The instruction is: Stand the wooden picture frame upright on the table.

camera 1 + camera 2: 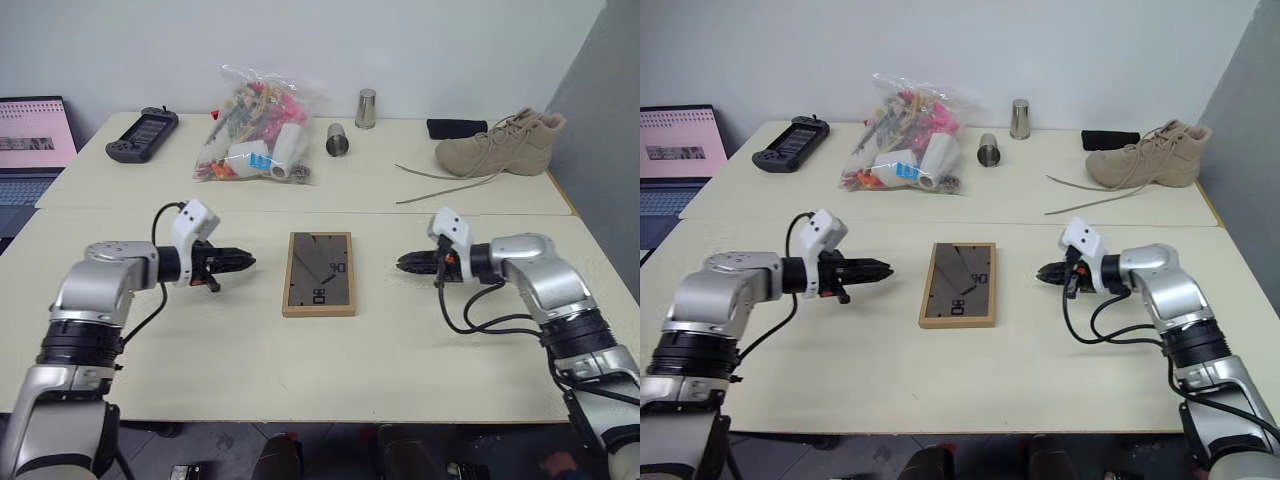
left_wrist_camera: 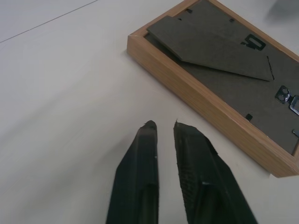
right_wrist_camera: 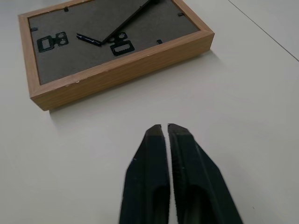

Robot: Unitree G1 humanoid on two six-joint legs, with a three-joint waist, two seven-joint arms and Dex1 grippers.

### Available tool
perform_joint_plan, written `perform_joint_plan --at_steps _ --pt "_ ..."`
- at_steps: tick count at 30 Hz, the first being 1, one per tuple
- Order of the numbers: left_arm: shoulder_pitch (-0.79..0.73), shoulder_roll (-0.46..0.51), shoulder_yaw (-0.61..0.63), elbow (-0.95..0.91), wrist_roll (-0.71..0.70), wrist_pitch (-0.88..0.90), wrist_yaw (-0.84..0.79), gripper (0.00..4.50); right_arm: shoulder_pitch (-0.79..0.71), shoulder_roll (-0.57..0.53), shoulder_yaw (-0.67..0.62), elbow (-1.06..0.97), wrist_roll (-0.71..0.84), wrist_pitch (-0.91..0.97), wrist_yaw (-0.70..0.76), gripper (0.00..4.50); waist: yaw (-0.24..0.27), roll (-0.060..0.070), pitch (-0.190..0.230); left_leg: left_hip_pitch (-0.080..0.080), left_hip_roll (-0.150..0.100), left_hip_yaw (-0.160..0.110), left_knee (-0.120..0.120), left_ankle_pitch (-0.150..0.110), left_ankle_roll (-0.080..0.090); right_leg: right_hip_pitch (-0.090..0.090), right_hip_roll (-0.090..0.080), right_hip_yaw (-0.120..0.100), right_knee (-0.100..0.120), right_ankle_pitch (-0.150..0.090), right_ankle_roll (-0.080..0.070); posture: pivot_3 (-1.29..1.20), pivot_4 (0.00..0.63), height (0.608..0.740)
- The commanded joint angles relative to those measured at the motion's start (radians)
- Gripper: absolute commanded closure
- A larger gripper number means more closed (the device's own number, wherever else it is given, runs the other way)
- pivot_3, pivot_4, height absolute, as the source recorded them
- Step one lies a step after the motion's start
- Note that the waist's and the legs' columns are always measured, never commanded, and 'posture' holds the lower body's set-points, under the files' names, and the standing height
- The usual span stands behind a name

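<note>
Worktop (image 1: pixel 250 370): pale cream surface, made of two slabs with a seam running across between them; the near slab carries the frame, the far slab the clutter.
Laptop (image 1: pixel 30 140): open at the far left edge, screen lit pink and white.
Plastic bag (image 1: pixel 255 130): clear, stuffed with colourful bits, lying on the far slab left of centre.
Boot (image 1: pixel 500 145): tan, on the far slab at the right, its long laces trailing toward the centre.
Wooden picture frame (image 1: pixel 319 273): lying flat, back panel up, on the near slab midway between the two hands; light-wood rim, dark grey-brown back, the fold-out stand lying against the panel, small metal hangers visible in the right wrist view.
Game controller (image 1: pixel 142 134): dark, on the far slab to the left of the bag.
Black pouch (image 1: pixel 456 128): flat against the far edge, just behind the boot.
Metal cups (image 1: pixel 338 139): one lying on its side right of the bag, another standing upright behind it.
Left hand (image 1: pixel 248 262): fingers slightly apart, pinching nothing, pointing at the frame's left long edge, near it but apart.
Right hand (image 1: pixel 402 264): fingers pressed together, empty, pointing at the frame's right long edge, near but not touching.
</note>
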Motion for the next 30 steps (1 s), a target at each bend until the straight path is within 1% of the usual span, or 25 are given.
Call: perform_joint_plan --at_steps 1,7,9,14,17,21,25,30 --pt "-0.043 -0.030 -0.019 0.042 0.040 -0.075 0.016 4.48 -0.047 0.048 0.009 0.058 -0.043 -0.064 -0.059 4.50 -0.001 0.000 0.000 0.000 0.000 0.000 0.000 0.000 0.000 0.000 0.000 0.000 0.000 0.000 0.000 0.00 0.150 0.740" --pt "-0.099 -0.100 -0.053 0.150 0.097 -0.149 0.045 4.48 -0.083 0.148 0.038 0.148 -0.098 -0.114 -0.127 4.50 0.000 0.000 0.000 0.000 0.000 0.000 0.000 0.000 0.000 0.000 0.000 0.000 0.000 0.000 0.000 0.00 0.150 0.740" --pt "-0.101 -0.118 -0.080 0.160 0.120 -0.162 0.041 4.48 -0.084 0.171 0.053 0.151 -0.105 -0.127 -0.117 4.50 0.000 0.000 0.000 0.000 0.000 0.000 0.000 0.000 0.000 0.000 0.000 0.000 0.000 0.000 0.000 0.00 0.150 0.740" --pt "-0.097 -0.153 -0.101 0.136 0.121 -0.154 0.016 4.48 -0.091 0.217 0.060 0.160 -0.115 -0.129 -0.129 4.50 0.000 0.000 0.000 0.000 0.000 0.000 0.000 0.000 0.000 0.000 0.000 0.000 0.000 0.000 0.000 0.00 0.150 0.740" --pt "-0.078 -0.140 -0.113 0.081 0.118 -0.138 -0.014 4.48 -0.085 0.220 0.057 0.136 -0.110 -0.116 -0.114 4.50 -0.001 0.000 0.000 0.000 0.000 -0.001 0.000 0.000 0.000 0.000 0.000 0.000 0.001 0.000 0.000 0.00 0.150 0.740" --pt "-0.056 -0.122 -0.108 0.008 0.110 -0.102 -0.033 4.48 -0.045 0.209 0.051 0.026 -0.053 -0.046 -0.052 4.50 -0.001 0.000 0.000 0.000 0.000 -0.001 0.000 0.000 0.000 0.000 0.000 0.000 0.001 0.000 0.000 0.00 0.150 0.740" --pt "-0.027 -0.100 -0.128 -0.072 0.112 -0.076 -0.065 4.48 -0.004 0.174 0.065 -0.067 -0.042 -0.003 -0.017 4.50 0.000 0.000 0.000 0.000 0.000 -0.001 0.000 0.000 0.000 0.000 0.000 -0.001 0.001 0.000 0.000 0.00 0.150 0.740" --pt "-0.008 -0.078 -0.134 -0.111 0.119 -0.061 -0.087 4.48 0.035 0.139 0.065 -0.143 -0.033 0.045 0.007 4.50 0.000 0.000 0.000 0.000 0.000 -0.001 0.000 0.000 0.000 0.000 0.000 -0.001 0.001 0.000 0.000 0.00 0.150 0.740"
